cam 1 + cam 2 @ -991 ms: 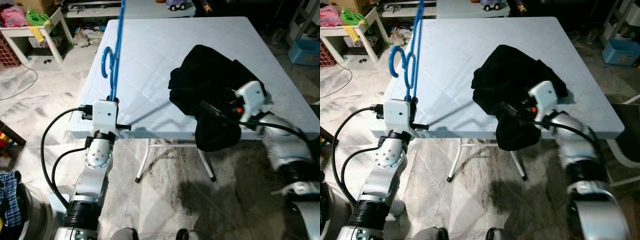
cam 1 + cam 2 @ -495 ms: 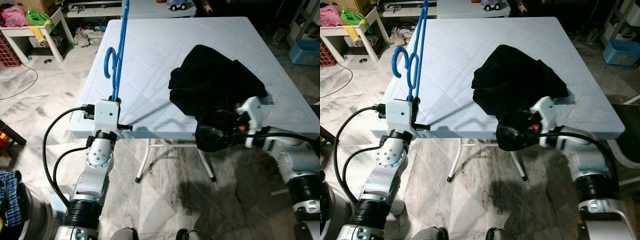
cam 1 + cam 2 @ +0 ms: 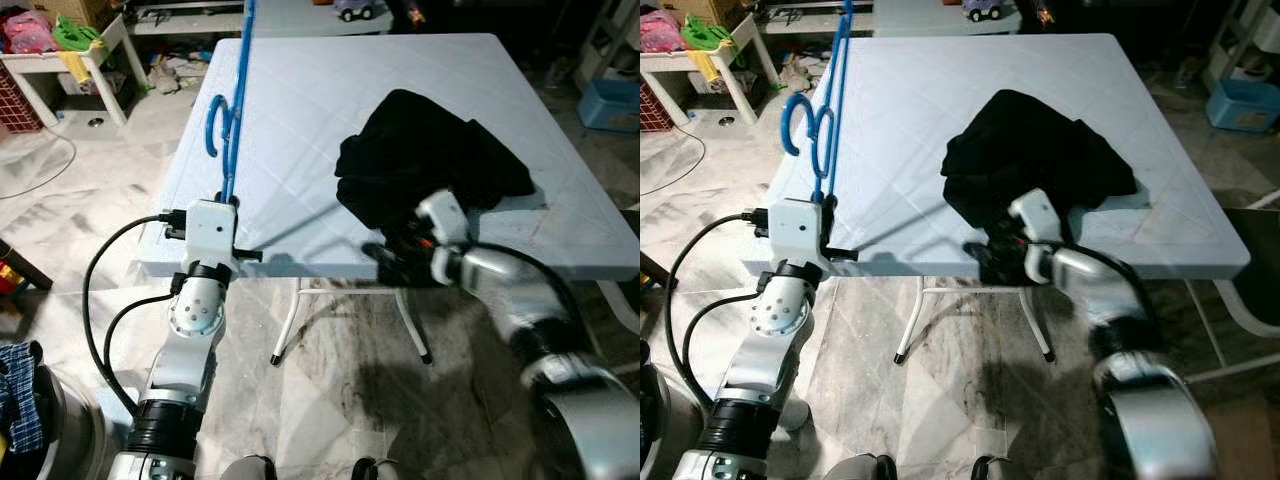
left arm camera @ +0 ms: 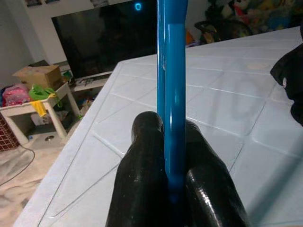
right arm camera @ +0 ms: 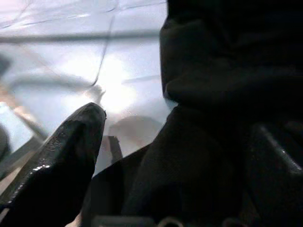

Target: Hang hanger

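Observation:
A blue plastic hanger [image 3: 232,120] stands upright over the left edge of the pale blue table [image 3: 300,90], its hook [image 3: 214,125] pointing left. My left gripper [image 4: 173,189] is shut on the hanger's lower bar, just past the table's front left corner. A black garment [image 3: 430,160] lies crumpled on the right half of the table, and one fold drapes over the front edge. My right gripper [image 3: 395,258] is at that fold, at the front edge. Its fingers [image 5: 71,156] stand apart with black cloth [image 5: 213,142] between them.
The table's white folding legs [image 3: 290,320] stand on the marble floor in front of me. A small white side table [image 3: 60,55] with coloured things is at the far left. A blue stool [image 3: 610,100] is at the far right. A basket with checked cloth [image 3: 20,410] sits at bottom left.
My right arm has swung left along the table's front edge, and its gripper now sits further left in the hanging fold, which looks shorter. The left arm and hanger have barely moved.

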Tool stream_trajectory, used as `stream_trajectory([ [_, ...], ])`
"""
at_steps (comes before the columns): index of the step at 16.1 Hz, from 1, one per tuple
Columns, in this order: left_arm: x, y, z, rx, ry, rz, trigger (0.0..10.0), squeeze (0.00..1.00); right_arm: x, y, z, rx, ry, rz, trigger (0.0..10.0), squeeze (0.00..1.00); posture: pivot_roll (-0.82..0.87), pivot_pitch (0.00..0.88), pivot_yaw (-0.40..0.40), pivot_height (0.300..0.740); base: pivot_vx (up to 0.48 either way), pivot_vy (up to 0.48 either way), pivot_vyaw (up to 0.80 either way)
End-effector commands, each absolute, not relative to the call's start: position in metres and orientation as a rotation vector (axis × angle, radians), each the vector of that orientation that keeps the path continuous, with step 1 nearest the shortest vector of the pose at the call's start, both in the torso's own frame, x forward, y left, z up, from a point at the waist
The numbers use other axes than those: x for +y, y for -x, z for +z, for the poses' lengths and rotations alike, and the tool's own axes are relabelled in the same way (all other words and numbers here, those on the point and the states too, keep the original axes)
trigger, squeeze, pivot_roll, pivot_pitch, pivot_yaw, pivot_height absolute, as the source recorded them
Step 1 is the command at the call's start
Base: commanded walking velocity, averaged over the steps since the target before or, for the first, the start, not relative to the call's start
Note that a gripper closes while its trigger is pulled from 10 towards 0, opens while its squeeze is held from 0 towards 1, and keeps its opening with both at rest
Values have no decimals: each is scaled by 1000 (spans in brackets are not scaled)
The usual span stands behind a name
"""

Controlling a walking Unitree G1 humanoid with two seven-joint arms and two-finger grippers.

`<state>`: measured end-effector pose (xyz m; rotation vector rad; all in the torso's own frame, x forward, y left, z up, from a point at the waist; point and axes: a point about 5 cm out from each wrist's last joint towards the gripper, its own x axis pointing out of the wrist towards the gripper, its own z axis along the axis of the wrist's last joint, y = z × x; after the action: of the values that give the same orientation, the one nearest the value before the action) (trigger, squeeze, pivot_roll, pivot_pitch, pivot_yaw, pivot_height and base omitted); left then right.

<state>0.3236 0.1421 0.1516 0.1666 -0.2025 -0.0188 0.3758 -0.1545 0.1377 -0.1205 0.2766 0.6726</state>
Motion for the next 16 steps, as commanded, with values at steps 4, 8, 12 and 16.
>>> stream_trajectory([
  [4, 148, -321, 156, -221, -171, 5, 10000, 0, -139, -393, 146, 267, 116, 510, 10000, 0, 48, 126, 3, 740, 0, 0, 0],
  [8, 147, -322, 159, -228, -176, 8, 10000, 0, -145, -416, 200, 44, 114, 185, 10000, 0, 58, 125, 8, 740, 0, 0, 0],
  [12, 143, -323, 157, -227, -173, 1, 10000, 0, -151, -420, 241, -177, 135, 119, 10000, 0, 33, 115, 10, 740, 0, 0, 0],
  [16, 133, -328, 157, -227, -155, -27, 10000, 0, -169, -406, 213, -151, 215, 300, 10000, 0, -27, 106, 16, 740, 0, 0, 0],
])
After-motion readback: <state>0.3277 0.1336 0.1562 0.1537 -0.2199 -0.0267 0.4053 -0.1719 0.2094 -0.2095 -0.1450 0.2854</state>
